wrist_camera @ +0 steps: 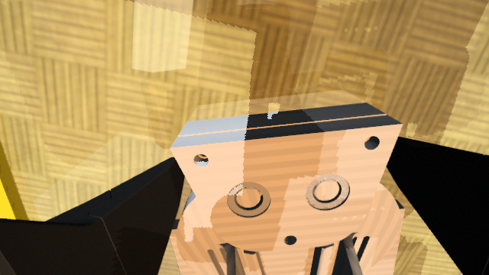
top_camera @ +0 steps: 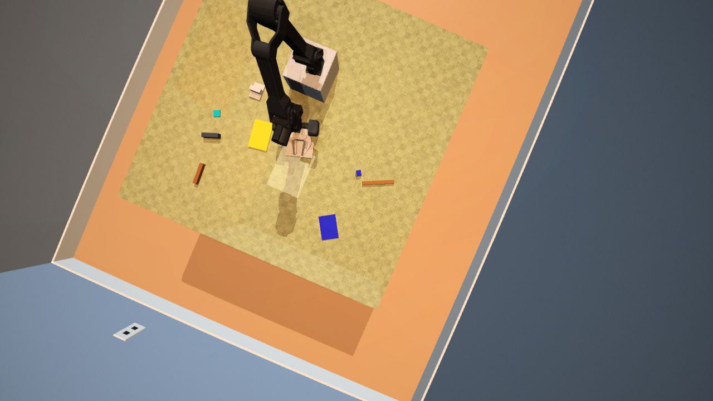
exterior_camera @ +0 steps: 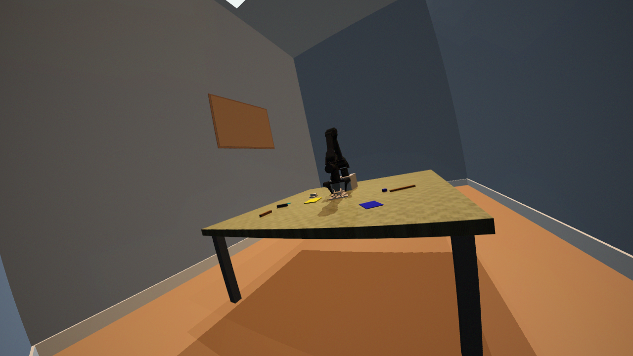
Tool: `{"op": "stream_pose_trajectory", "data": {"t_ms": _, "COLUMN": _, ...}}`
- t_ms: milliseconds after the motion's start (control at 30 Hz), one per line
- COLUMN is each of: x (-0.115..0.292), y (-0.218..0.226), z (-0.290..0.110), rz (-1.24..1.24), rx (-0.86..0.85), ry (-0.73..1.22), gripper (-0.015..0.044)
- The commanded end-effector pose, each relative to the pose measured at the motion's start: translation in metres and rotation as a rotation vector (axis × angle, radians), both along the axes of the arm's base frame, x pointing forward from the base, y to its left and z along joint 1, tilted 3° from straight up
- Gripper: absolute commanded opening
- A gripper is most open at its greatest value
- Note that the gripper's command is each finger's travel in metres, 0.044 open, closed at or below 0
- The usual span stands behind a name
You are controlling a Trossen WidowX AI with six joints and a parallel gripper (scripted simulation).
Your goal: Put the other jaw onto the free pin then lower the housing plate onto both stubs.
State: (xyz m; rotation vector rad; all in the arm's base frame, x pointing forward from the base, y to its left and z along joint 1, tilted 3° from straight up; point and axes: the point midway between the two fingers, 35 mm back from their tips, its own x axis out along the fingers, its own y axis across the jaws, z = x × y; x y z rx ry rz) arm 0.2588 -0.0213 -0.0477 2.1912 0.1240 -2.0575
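Plate (top_camera: 302, 135) (exterior_camera: 339, 194) (wrist_camera: 284, 156) is between the fingers, L-R ctr. L to R, top view: short orange bar (top_camera: 199, 174) (exterior_camera: 265, 213), blk bar (top_camera: 210, 135) (exterior_camera: 282, 205), cyan tile (top_camera: 216, 113), then pale stepped block (top_camera: 256, 91) (exterior_camera: 313, 195), matte. Yellow sheet (top_camera: 260, 135) (exterior_camera: 312, 200) (wrist_camera: 4, 195) is flat, just L of the pincer (top_camera: 297, 132) (exterior_camera: 339, 191) (wrist_camera: 280, 156).

Pincer's wide, holding nothing, one dark finger each side of plate. Only one arm, so no choice of side. Plate's long edge runs approx along the finger-to-finger line, w/ a slight tilt in wrist view. Key relation: plate is below & between the fingers, so exit should be straight up, no sideways drift.

Plate: pale wood-look, striped grain, thin slab, square corners one end, rounded other. L stub (wrist_camera: 248, 197) and R stub (wrist_camera: 327, 189) show inside their rings; only a thin seam at the long edge, so IMO seated and near level. Teeth mesh can't be confirmed, plate hides it. Jaws stick out past the rounded end.

Further R: pale box (top_camera: 326, 59) (exterior_camera: 353, 181), blue sheet (top_camera: 328, 226) (exterior_camera: 371, 204), small blue cube (top_camera: 358, 172) (exterior_camera: 384, 190), long orange bar (top_camera: 377, 182) (exterior_camera: 402, 188).

Prob last step: back off. Risk: finger snags plate edge, tips it.
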Motion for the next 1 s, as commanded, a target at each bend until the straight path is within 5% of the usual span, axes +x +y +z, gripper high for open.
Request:
{"op": "stream_pose_trajectory", "data": {"t_ms": 0, "x": 0.0, "y": 0.0, "z": 0.0, "rz": 0.0, "rx": 0.0, "ry": 0.001, "gripper": 0.044}}
{"op": "stream_pose_trajectory", "data": {"t_ms": 300, "x": 0.0, "y": 0.0, "z": 0.002, "rz": 0.0, "rx": 0.0, "ry": 0.001, "gripper": 0.044}}
{"op": "stream_pose_trajectory", "data": {"t_ms": 600, "x": -0.004, "y": 0.002, "z": 0.068, "rz": -0.004, "rx": -0.002, "ry": -0.003, "gripper": 0.044}}
{"op": "stream_pose_trajectory", "data": {"t_ms": 967, "x": -0.031, "y": 0.006, "z": 0.098, "rz": -0.003, "rx": -0.001, "ry": -0.005, "gripper": 0.044}}
